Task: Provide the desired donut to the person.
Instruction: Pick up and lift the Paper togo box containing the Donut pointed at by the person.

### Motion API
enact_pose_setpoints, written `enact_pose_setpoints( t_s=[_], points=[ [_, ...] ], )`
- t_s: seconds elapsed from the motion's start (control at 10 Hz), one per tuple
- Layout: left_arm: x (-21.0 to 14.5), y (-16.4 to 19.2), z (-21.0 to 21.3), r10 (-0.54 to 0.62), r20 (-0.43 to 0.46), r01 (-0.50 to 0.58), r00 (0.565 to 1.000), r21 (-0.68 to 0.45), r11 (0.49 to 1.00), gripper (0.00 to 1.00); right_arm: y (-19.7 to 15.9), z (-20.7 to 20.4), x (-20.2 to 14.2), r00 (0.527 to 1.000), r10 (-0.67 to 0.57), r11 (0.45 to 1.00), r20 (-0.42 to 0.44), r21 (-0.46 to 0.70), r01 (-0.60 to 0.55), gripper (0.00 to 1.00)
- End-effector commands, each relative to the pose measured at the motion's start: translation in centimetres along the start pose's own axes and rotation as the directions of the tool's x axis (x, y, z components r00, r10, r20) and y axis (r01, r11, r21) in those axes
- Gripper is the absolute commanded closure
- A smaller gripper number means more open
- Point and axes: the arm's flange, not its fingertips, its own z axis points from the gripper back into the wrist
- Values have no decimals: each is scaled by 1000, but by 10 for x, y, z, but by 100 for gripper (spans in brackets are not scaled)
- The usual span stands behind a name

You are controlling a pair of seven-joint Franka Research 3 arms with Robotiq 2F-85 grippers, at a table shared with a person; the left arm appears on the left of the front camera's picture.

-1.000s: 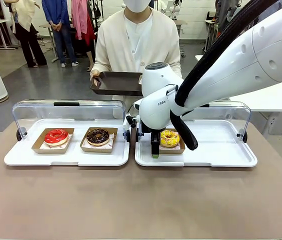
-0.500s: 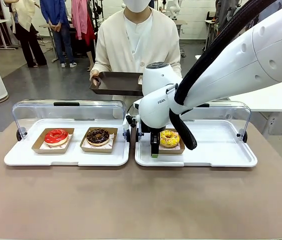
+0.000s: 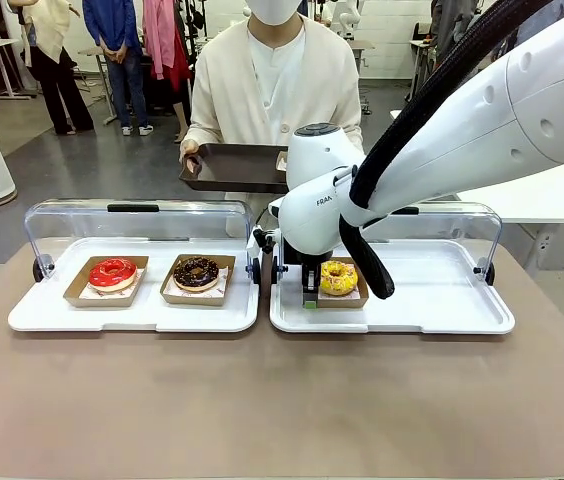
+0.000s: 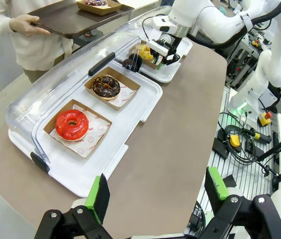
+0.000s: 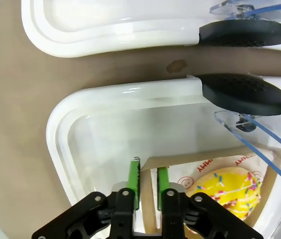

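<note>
Right gripper (image 3: 310,298) points straight down into the right-hand white tray (image 3: 432,318). Its green pads (image 5: 133,184) are drawn close, leaving only a narrow gap, and the wall of a card tray (image 5: 205,156) stands in that gap, so the jaws are closing on that wall. In the right wrist view the yellow donut (image 5: 230,191) lies at 3 o'clock of the pads, inside the card tray on printed paper. It lies flat with its hole up. Being round, it shows no long axis, and its card tray sits square with the white tray's sides. From the front it is just beside the gripper at 3 o'clock, in the white tray's left half. The card tray rests on the white tray.

Left gripper (image 4: 156,191) hangs above the table (image 4: 180,124), pads wide apart with nothing between them.

At 9 o'clock of the yellow donut, a second white tray (image 3: 132,318) carries a chocolate donut (image 3: 197,271). Farther toward 9 o'clock is a red donut (image 3: 112,272). Clear lids (image 3: 137,222) stand open at 12 o'clock of both trays. Beyond them the person (image 3: 272,90) holds a dark tray (image 3: 227,165).

From the front, the right arm (image 3: 522,110) covers the dark tray's right end, and the fingers hide the card tray's left wall. In the right wrist view a lid edge crosses the card tray's corner and the gripper covers the donut's lower part.
</note>
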Motion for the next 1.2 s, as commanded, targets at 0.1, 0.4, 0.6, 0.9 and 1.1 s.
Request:
enact_pose_setpoints(
  t_s=[0.1, 0.4, 0.6, 0.9, 1.1],
  points=[
    [1, -1, 1, -14, 22, 14, 1000, -6, 1000, 0, 0, 6, -4, 1000, 2, 1000, 25, 13, -3, 100],
    [1, -1, 1, -14, 22, 14, 1000, -6, 1000, 0, 0, 7, -3, 1000, -4, 1000, 10, 6, 4, 100],
    [1, -1, 1, -14, 22, 14, 1000, -6, 1000, 0, 11, 27, 3, 1000, -14, 1000, -24, 6, 14, 100],
    [1, -1, 1, -14, 22, 14, 1000, -6, 1000, 0, 51, 97, 7, 997, -53, 998, -48, 43, 55, 100],
    [1, -1, 1, -14, 22, 14, 1000, -6, 1000, 0, 85, 130, 9, 994, -67, 995, -83, 65, 72, 100]
  ],
)
